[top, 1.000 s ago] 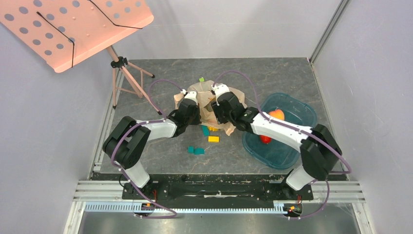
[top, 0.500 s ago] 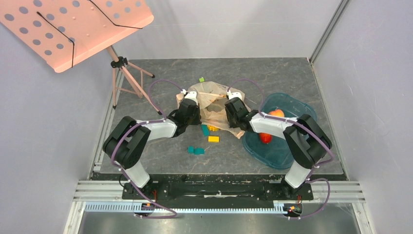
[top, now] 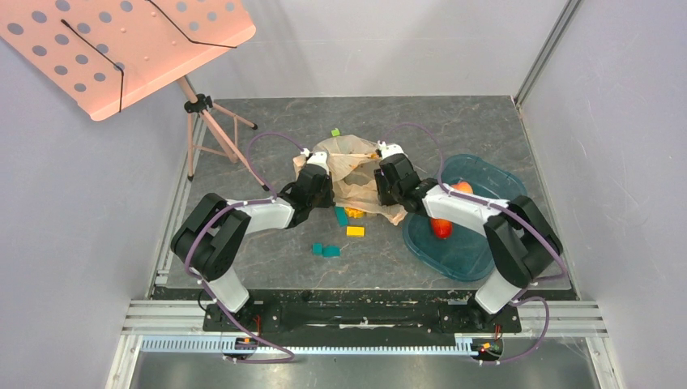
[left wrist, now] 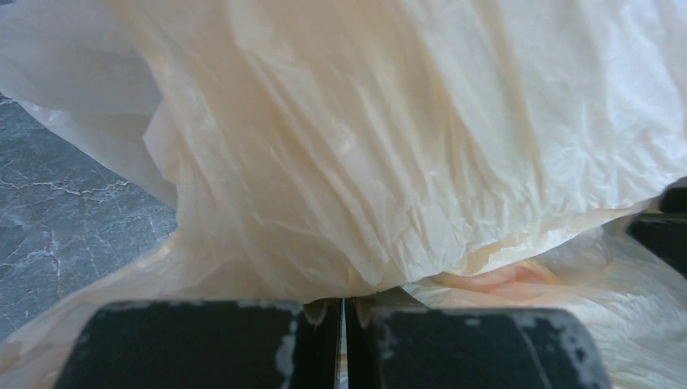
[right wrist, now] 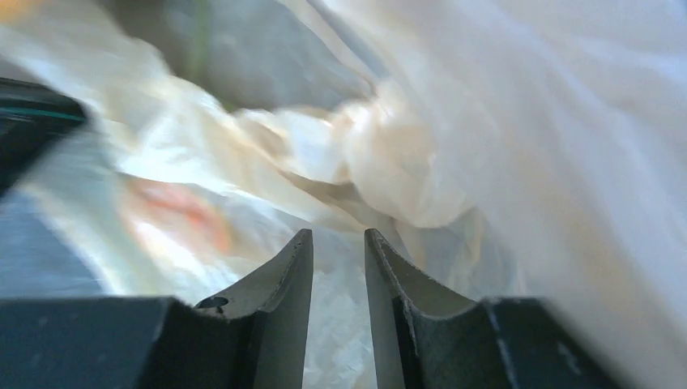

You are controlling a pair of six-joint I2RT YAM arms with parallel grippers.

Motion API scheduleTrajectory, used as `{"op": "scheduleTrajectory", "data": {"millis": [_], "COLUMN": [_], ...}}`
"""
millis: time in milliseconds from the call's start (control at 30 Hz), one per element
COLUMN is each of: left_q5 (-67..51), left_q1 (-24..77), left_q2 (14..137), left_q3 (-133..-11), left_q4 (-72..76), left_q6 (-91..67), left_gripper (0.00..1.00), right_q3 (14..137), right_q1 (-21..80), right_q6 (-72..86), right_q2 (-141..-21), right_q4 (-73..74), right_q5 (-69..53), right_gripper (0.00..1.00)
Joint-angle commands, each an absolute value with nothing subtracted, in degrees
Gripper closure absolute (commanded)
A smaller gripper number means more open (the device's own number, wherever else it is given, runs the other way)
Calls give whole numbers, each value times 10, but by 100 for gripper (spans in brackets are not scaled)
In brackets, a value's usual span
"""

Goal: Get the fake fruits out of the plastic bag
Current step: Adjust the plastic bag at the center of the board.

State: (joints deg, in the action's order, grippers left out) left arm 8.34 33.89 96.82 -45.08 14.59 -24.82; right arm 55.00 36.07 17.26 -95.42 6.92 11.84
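With the left gripper (left wrist: 343,306) clenched on the plastic bag (top: 350,166) at table centre and the right gripper (right wrist: 338,237) grip indeterminate, opposing pulls could tear the film; an orange-red fake fruit (top: 460,190) lies in the right-hand teal tray (top: 504,183).

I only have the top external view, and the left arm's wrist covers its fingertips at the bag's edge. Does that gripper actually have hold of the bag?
Observer: Yes. The left wrist view shows the left gripper shut, with a fold of the plastic bag pinched in it.
Operator: And the right one, at the other side?
Observer: The right wrist view shows the right gripper with its jaws slightly apart. It points at crumpled bag film and has nothing clamped between them.
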Motion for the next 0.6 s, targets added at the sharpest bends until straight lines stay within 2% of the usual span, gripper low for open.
{"op": "scheduleTrajectory", "data": {"millis": [0, 367, 567], "left_q5": [77, 76, 77], "left_q1": [339, 339, 339], "left_q2": [969, 971, 969], "left_q3": [-470, -471, -471], "left_q4": [149, 149, 148], "left_q6": [-256, -257, -257], "left_gripper": [98, 98, 98], "right_q3": [606, 699, 657], "right_q1": [371, 360, 356], "right_q6": [151, 154, 169], "right_q2": [-901, -1012, -1023], "right_q4": [41, 41, 22], "right_q5": [72, 113, 185], "right_gripper": [68, 73, 73]}}
